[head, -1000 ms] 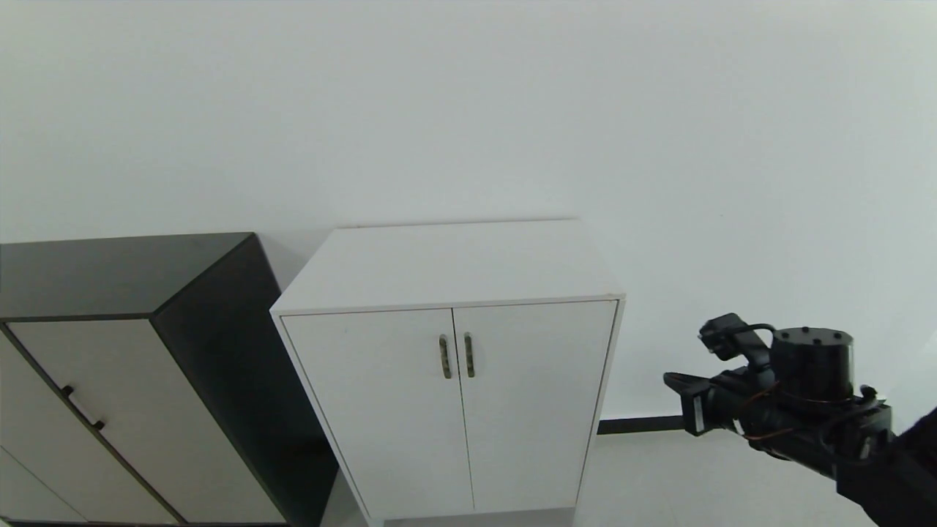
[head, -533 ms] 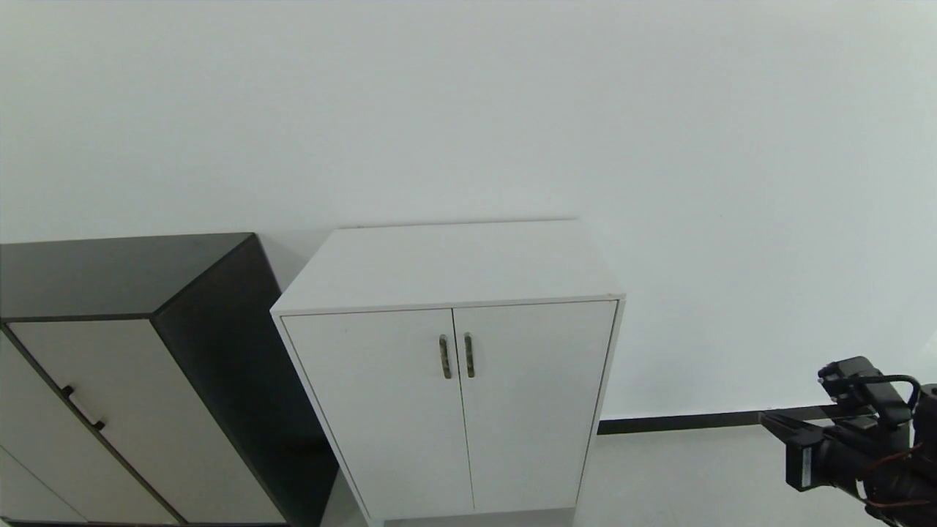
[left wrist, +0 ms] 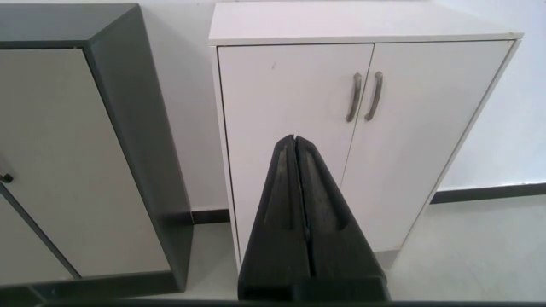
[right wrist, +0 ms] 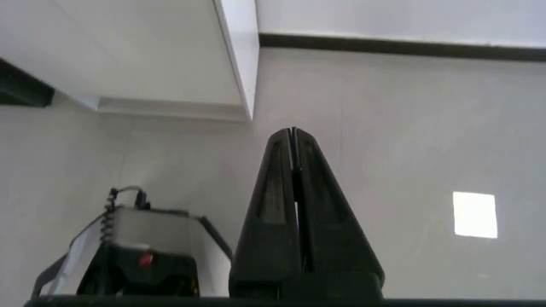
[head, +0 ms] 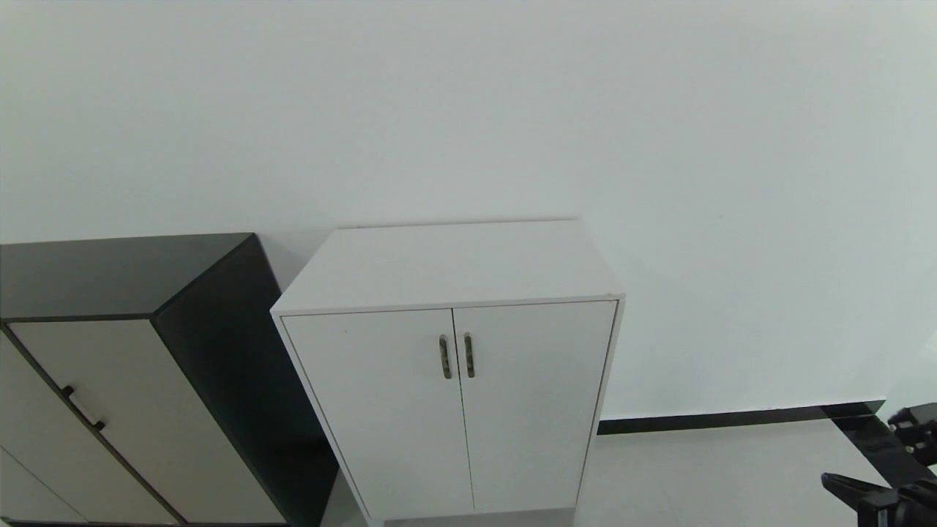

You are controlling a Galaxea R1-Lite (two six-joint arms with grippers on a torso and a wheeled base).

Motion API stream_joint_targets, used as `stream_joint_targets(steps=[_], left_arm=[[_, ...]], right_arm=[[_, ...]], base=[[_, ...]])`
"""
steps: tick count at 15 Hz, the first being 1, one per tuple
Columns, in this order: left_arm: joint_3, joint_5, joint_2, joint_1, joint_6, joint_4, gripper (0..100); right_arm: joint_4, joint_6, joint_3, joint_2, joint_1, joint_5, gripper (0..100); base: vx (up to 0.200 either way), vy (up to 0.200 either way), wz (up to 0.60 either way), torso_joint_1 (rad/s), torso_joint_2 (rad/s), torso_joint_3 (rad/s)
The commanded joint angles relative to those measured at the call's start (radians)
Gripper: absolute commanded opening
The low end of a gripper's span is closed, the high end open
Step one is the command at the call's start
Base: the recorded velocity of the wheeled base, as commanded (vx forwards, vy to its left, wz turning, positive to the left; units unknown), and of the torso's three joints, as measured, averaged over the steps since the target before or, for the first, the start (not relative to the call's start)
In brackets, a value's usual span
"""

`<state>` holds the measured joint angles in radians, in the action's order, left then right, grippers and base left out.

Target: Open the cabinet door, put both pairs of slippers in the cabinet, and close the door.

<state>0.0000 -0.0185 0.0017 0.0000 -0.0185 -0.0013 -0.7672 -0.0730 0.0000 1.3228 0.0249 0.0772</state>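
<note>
The white cabinet (head: 446, 344) stands against the wall with both doors closed and two slim metal handles (head: 457, 356) side by side at the middle seam. My left gripper (left wrist: 295, 141) is shut with nothing in it, a short way in front of the left door (left wrist: 290, 102) and below handle height. My right gripper (right wrist: 293, 135) is shut and empty too. It hangs low over the floor past the cabinet's lower right corner (right wrist: 241, 60), and its tip (head: 834, 481) sits at the head view's bottom right.
A black cabinet with pale grey doors (head: 110, 366) stands close on the white cabinet's left, with a narrow pale gap between them. A black skirting strip (head: 717, 419) runs along the wall. Open light floor (head: 695, 476) lies to the right.
My right arm has moved level to the right, from beside the cabinet to the bottom right corner of the head view. The cabinet doors have stayed closed.
</note>
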Motion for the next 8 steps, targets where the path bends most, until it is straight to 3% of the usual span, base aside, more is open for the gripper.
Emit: stream_joint_targets(steps=[1, 4, 8], left_arm=[[0.000, 0.000, 0.000, 0.000, -0.001, 0.000, 0], [0.000, 0.000, 0.000, 0.000, -0.001, 0.000, 0], [0.000, 0.000, 0.000, 0.000, -0.001, 0.000, 0]], right_arm=[[0.263, -0.001, 0.000, -0.324, -0.005, 0.003, 0], [0.565, -0.001, 0.000, -0.594, -0.003, 0.004, 0], [0.709, -0.005, 0.000, -0.826, 0.001, 0.001, 0]], base=[[0.000, 0.000, 0.00, 0.000, 0.00, 0.000], [0.000, 0.000, 0.00, 0.000, 0.00, 0.000], [0.000, 0.000, 0.00, 0.000, 0.00, 0.000]])
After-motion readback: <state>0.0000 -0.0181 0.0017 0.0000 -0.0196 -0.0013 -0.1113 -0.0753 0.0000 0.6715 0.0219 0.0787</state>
